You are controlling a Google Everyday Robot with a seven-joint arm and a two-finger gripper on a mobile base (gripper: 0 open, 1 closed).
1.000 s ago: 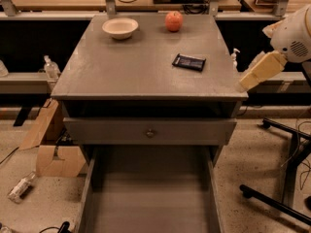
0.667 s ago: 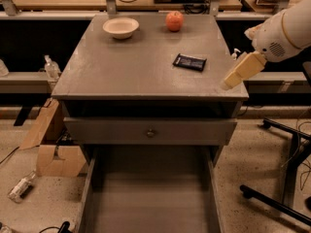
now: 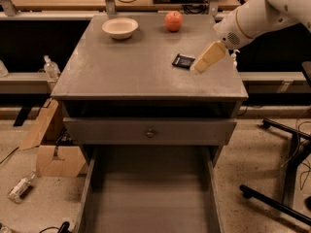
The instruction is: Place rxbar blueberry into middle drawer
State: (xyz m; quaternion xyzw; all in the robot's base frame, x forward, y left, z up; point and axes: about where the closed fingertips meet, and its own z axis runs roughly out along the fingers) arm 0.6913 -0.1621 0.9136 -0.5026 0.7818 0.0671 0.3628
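The rxbar blueberry point(image 3: 182, 60), a small dark flat bar, lies on the grey cabinet top point(image 3: 131, 67), right of centre. My gripper point(image 3: 208, 58), cream-coloured on a white arm coming in from the upper right, hangs over the top at the bar's right end and covers part of it. I cannot tell whether it touches the bar. The middle drawer point(image 3: 150, 203) is pulled out at the bottom of the view, a wide grey box with a bare floor and low side walls.
A cream bowl point(image 3: 120, 27) and a red-orange apple point(image 3: 173, 20) sit at the back of the top. A shut drawer front with a small knob point(image 3: 149, 132) is above the open drawer. Cardboard point(image 3: 53, 154) lies on the floor at left, and a chair base point(image 3: 286, 178) stands at right.
The arm has swung left from beyond the cabinet's right edge to over the top, bringing the gripper up to the bar's right end. The bar, bowl and apple have not moved.
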